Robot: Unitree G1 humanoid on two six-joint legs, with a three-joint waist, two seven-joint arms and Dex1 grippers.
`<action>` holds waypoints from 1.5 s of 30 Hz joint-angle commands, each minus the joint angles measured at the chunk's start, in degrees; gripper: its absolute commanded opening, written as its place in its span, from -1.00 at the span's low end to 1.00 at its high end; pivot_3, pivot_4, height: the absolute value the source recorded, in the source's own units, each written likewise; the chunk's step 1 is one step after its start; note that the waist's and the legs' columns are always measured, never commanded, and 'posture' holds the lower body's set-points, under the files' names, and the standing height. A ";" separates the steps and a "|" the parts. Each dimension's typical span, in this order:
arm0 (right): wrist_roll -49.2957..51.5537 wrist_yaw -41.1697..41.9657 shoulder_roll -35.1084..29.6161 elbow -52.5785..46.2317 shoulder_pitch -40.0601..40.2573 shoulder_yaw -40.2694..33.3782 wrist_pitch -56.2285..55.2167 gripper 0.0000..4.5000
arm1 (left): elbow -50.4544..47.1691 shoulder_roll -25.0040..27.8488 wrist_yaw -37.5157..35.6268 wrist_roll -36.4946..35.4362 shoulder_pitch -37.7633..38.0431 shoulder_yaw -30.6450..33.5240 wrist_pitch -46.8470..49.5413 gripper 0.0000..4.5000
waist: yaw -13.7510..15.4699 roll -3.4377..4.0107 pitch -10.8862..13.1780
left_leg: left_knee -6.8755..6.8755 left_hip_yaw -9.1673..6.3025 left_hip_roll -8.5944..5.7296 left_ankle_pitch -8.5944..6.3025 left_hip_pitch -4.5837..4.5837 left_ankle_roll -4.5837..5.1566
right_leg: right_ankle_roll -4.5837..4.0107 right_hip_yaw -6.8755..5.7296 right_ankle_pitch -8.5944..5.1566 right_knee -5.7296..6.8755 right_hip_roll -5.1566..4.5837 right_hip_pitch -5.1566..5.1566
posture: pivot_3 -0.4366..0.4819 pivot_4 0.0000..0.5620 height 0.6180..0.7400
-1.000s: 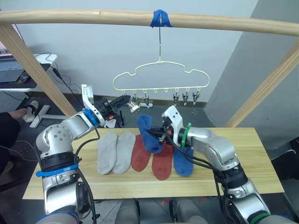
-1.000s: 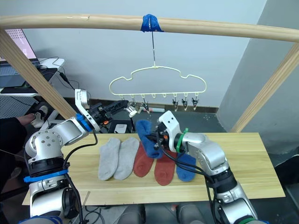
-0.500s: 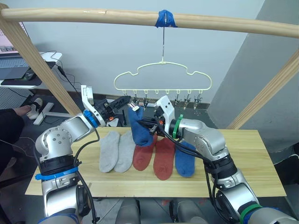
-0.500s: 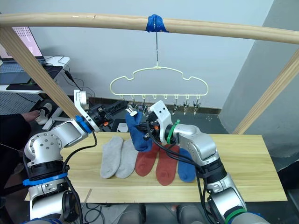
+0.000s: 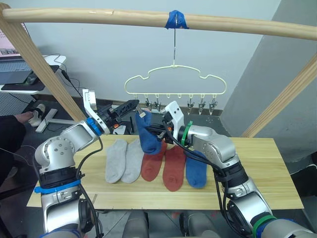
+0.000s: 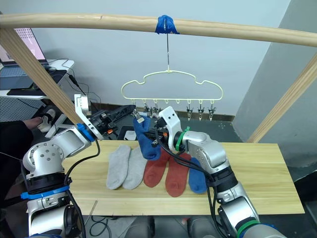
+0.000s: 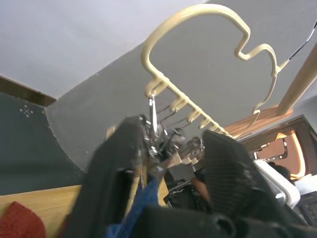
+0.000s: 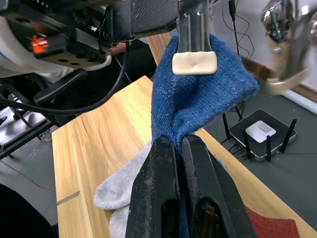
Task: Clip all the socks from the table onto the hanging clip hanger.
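Step in hand: getting the first sock clipped. R pincer (image 8: pixel 181 163) is pinching the blue sock (image 5: pixel 146 135) mid-body, fingers pressed onto the knit, holding it up off the tabletop (image 5: pixel 267 173) w/ its top edge right at the leftmost clip (image 8: pixel 194 55) of the clip hanger (image 5: pixel 174 82). In the R wrist view the clip's pad lies against the sock's top; can't tell if it's actually biting. L pincer (image 7: pixel 171 163) is spread, fingers either side of that clip, done squeezing and letting go by the look of it. Other five socks lie side by side on tabletop: two grey (image 5: pixel 124 158), two rust red (image 5: pixel 163 166), one blue (image 5: pixel 196 171). Next, prob: L finishes letting go, R releases only after the clip holds.
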 commanded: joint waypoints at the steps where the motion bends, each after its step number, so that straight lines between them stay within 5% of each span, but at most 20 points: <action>1: 0.03 -0.11 1.17 -0.43 -1.41 -0.27 -1.72 -1.00 | -3.46 2.10 -0.79 -0.72 0.98 0.87 -0.89 0.56 | 0.11 0.00 0.00 | 0.00 -0.01 0.00 0.00 0.00 0.00 | 0.00 -0.01 0.00 0.00 0.00 0.00 | 0.03 -0.48 1.00; 4: 0.50 -0.16 2.04 -0.10 -1.08 -0.04 -1.36 -1.00 | -5.50 3.96 -1.72 1.55 3.22 -0.55 -2.99 0.98 | 0.14 0.00 0.00 | 0.00 -0.01 0.00 0.00 -0.01 0.00 | 0.00 0.00 0.00 -0.01 -0.01 0.00 | 0.05 -0.47 1.00; 6: 0.61 -0.35 2.62 0.29 -0.89 -0.11 -1.29 -1.00 | -7.69 5.02 -2.95 2.79 4.77 -1.80 -4.62 1.00 | 0.25 0.01 0.01 | 0.00 -0.01 0.00 0.00 -0.01 0.00 | 0.00 0.00 0.00 -0.01 -0.01 0.00 | 0.06 -0.48 1.00; 14: 0.06 0.04 1.44 0.61 0.37 -0.52 -1.58 0.13 | -12.50 7.01 -6.79 7.83 7.93 -6.48 -10.98 1.00 | 1.39 0.03 0.02 | 0.00 0.00 -0.02 0.00 -0.01 0.00 | -0.01 -0.01 0.00 -0.01 -0.01 0.00 | 0.07 -0.46 1.00; 20: 0.27 0.47 -6.87 -7.44 6.63 -2.35 0.12 0.99 | -13.38 7.18 -7.68 13.15 9.65 -9.71 -16.42 1.00 | 1.69 0.04 0.03 | 0.00 -0.01 -0.05 -0.01 -0.07 0.01 | -0.01 -0.02 0.00 -0.09 -0.03 0.00 | 0.03 -0.45 1.00; 31: 7.26 0.82 -16.21 -27.50 16.09 -11.70 2.48 0.99 | -9.12 1.26 -6.06 26.98 9.01 -16.32 -33.86 1.00 | 1.37 0.15 0.12 | 0.01 0.01 -0.05 -0.01 -0.10 0.02 | -0.01 0.02 -0.01 -0.09 0.01 -0.03 | -0.05 -0.44 1.00; 39: 9.48 1.22 -18.07 -33.68 20.36 -13.74 -2.70 1.00 | -4.16 -6.30 -1.82 36.45 8.47 -20.71 -46.60 0.11 | 1.22 0.15 0.12 | 0.07 0.03 -0.06 -0.01 -0.11 0.02 | -0.01 0.03 0.00 -0.09 0.01 -0.01 | -0.14 -0.45 1.00; 45: 10.24 -0.38 -16.83 -34.24 19.79 -13.54 -5.01 1.00 | 1.80 -9.99 1.30 40.67 5.72 -21.62 -52.43 0.11 | 1.16 0.15 0.12 | 0.12 0.03 -0.08 0.00 -0.11 0.02 | -0.01 0.04 0.00 -0.06 0.02 0.00 | -0.16 -0.45 1.00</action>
